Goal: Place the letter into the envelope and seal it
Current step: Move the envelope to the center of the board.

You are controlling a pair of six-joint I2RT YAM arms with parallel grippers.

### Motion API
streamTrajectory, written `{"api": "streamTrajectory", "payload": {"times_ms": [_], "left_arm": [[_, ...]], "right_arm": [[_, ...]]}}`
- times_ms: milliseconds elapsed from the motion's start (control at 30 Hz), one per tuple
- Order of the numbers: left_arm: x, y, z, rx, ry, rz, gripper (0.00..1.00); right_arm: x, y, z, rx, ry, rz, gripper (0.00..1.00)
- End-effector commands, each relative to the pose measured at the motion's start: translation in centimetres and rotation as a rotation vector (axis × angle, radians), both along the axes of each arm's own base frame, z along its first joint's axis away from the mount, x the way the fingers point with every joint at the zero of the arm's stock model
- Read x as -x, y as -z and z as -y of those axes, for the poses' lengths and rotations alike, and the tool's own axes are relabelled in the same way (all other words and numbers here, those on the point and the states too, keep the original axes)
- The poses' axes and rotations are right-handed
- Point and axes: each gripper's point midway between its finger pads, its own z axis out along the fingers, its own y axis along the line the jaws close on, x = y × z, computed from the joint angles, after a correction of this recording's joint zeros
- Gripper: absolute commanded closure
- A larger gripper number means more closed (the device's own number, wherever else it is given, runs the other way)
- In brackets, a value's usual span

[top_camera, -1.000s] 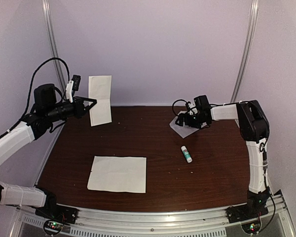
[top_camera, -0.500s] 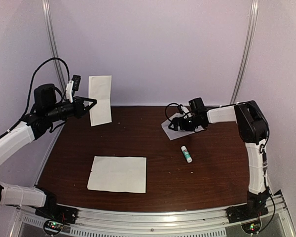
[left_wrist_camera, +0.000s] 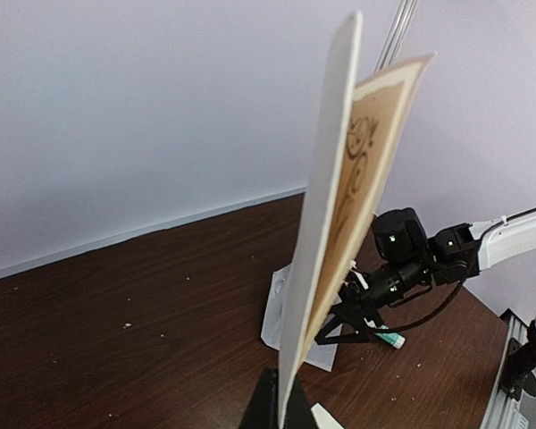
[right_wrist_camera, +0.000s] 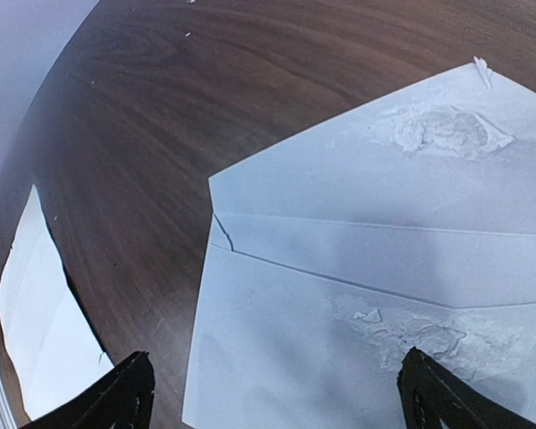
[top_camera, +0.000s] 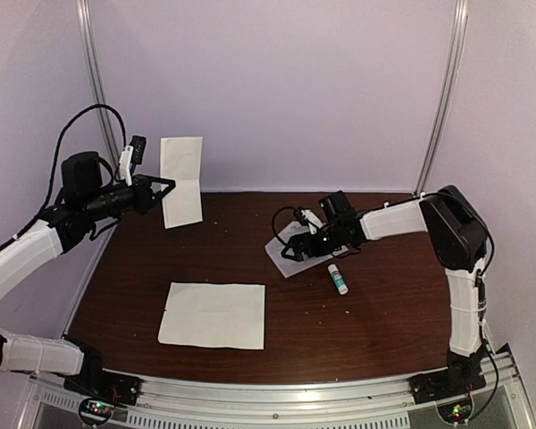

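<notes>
The letter (top_camera: 180, 181), a folded sheet that is white outside, stands upright in the air at the back left. My left gripper (top_camera: 165, 188) is shut on its left edge, about halfway up. In the left wrist view the letter (left_wrist_camera: 326, 223) rises edge-on from the gripper (left_wrist_camera: 281, 404), and its inner face shows tan with a printed ornament. The pale envelope (top_camera: 284, 264) lies flat on the table with its flap open. My right gripper (top_camera: 297, 248) is open and low over it. In the right wrist view the envelope (right_wrist_camera: 339, 313) fills the space between the spread fingers (right_wrist_camera: 125, 393), with dried glue patches on it.
A flat white sheet (top_camera: 213, 315) lies near the front left of the dark wooden table (top_camera: 384, 322). A glue stick (top_camera: 338, 278) with a green end lies just to the right of the envelope. Walls close in at the back and on both sides.
My right gripper has moved left and toward the front, and the envelope has slid along under it. The left arm and the letter have stayed still.
</notes>
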Motion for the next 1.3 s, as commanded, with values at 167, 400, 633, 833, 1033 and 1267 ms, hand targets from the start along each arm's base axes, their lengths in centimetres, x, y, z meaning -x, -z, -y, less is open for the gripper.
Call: {"api": "streamTrajectory", "payload": {"times_ms": [167, 400, 633, 833, 1033, 1267], "left_arm": [[-0.1, -0.7, 0.2, 0.022, 0.016, 0.033, 1.0], [-0.2, -0.5, 0.3, 0.022, 0.018, 0.027, 1.0], [-0.2, -0.3, 0.4, 0.026, 0.026, 0.02, 1.0], [-0.2, 0.0, 0.6, 0.028, 0.04, 0.009, 1.0], [-0.2, 0.0, 0.6, 0.029, 0.039, 0.008, 1.0], [-0.2, 0.0, 0.6, 0.031, 0.04, 0.008, 1.0]], "right_arm": [[11.2, 4.8, -2.0, 0.121, -0.213, -0.209, 0.04], [14.8, 3.5, -2.5, 0.139, -0.32, -0.211, 0.06], [17.7, 2.1, -2.6, 0.11, -0.402, -0.24, 0.07], [17.0, -2.1, -4.5, 0.026, -0.377, -0.15, 0.08], [11.8, -7.8, -5.1, -0.042, -0.108, 0.006, 0.03], [8.9, -7.0, -5.3, -0.052, 0.064, 0.012, 0.01]]}}
